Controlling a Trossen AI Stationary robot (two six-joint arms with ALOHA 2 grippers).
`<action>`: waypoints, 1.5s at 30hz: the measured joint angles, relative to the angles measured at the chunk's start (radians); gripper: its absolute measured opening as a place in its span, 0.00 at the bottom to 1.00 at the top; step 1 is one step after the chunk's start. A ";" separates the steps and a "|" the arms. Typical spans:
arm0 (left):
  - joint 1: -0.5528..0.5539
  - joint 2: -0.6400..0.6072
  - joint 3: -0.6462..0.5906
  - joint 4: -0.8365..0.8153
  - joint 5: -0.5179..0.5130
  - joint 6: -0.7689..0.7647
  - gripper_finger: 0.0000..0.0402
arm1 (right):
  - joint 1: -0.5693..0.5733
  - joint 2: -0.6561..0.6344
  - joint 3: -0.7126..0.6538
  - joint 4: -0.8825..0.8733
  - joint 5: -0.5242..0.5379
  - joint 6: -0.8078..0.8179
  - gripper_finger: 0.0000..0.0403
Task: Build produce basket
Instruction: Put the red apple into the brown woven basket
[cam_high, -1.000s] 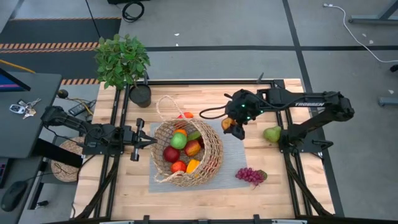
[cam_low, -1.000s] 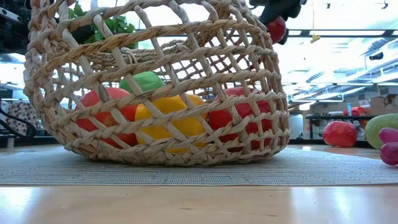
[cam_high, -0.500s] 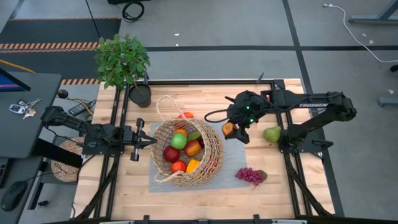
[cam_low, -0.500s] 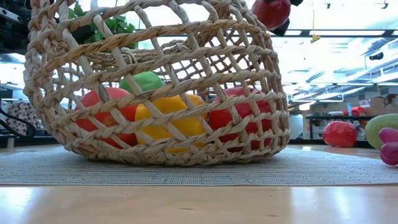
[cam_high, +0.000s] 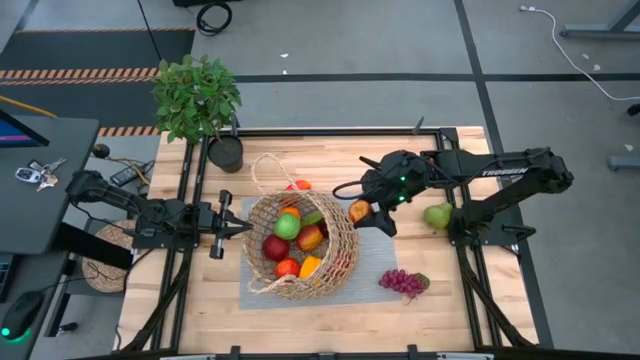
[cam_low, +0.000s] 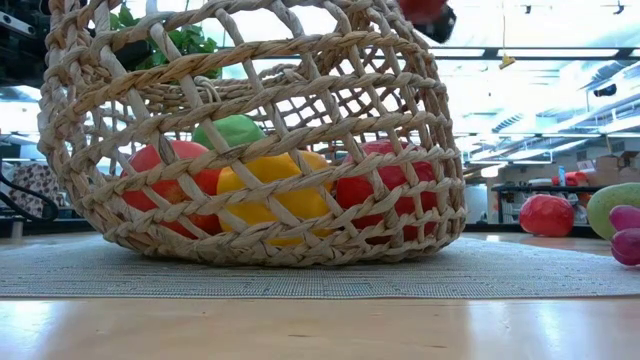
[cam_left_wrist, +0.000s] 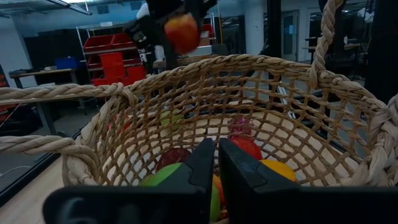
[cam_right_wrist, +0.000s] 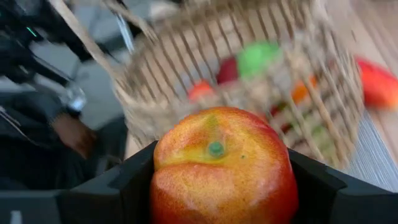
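The wicker basket (cam_high: 300, 245) stands on a grey mat (cam_high: 385, 245), with several pieces of produce inside, among them a green apple (cam_high: 287, 226) and a red apple (cam_high: 276, 247). My right gripper (cam_high: 366, 211) hangs over the basket's right rim, shut on a red-orange fruit (cam_right_wrist: 221, 168), which also shows in the left wrist view (cam_left_wrist: 182, 31). My left gripper (cam_high: 238, 228) is shut, level, with its tips at the basket's left rim. A green pear (cam_high: 437, 215) and purple grapes (cam_high: 403, 283) lie on the table at the right. My right gripper pinches the red-orange fruit's two opposite sides (cam_right_wrist: 163, 186) between its two fingers (cam_right_wrist: 134, 183). It comes slanting down from the table's right. The fruit is lifted clear, above the basket's right rim, its stem dimple (cam_right_wrist: 216, 148) turned toward the wrist camera. My left gripper: I cannot tell whether its shut fingertips (cam_left_wrist: 205, 163) touch the basket's rim.
A potted plant (cam_high: 197, 95) stands at the far left corner. A red piece (cam_high: 298, 185) lies just behind the basket, below its looped handle (cam_high: 262, 172). A flat woven disc (cam_high: 105, 255) sits off the table's left edge. Bare wood lies along the near edge.
My right gripper has carried the red-orange fruit toward the basket and a little upward, tipping as it went; the fruit now hangs over the basket's right rim. The grip has not changed.
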 joint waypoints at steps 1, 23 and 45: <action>0.000 0.000 0.000 0.000 0.000 0.000 0.09 | 0.004 0.000 0.000 0.036 0.001 0.005 0.68; 0.000 0.000 0.000 0.000 0.000 0.000 0.08 | 0.024 0.027 0.000 0.385 0.160 -0.227 0.68; 0.000 0.000 0.000 0.000 0.000 0.000 0.07 | -0.047 0.107 0.000 0.600 0.137 -0.551 0.68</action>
